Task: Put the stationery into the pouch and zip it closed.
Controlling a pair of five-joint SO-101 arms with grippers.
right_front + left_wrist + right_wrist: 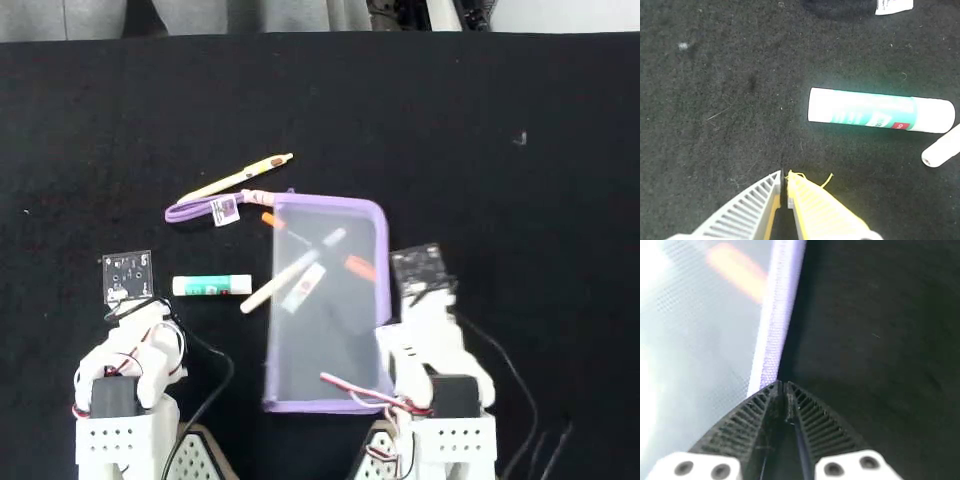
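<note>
I am seeing the mesh pouch (320, 360) lying in the middle of the surface (500, 150), with orange items (360, 266) showing through it. The glue stick (211, 286) is lying just left of it, a yellow pen (240, 178) is lying beyond its far left corner, and a cream pen (270, 288) is lying across its left edge. The left gripper (785, 176) is on the near side of the glue stick, apart from it, with fingers closed on nothing. The right gripper (784, 386) is at the pouch's right edge, with fingers also closed and empty.

Black felt tabletop (500, 120), pale strip (250, 15) beyond it.
</note>
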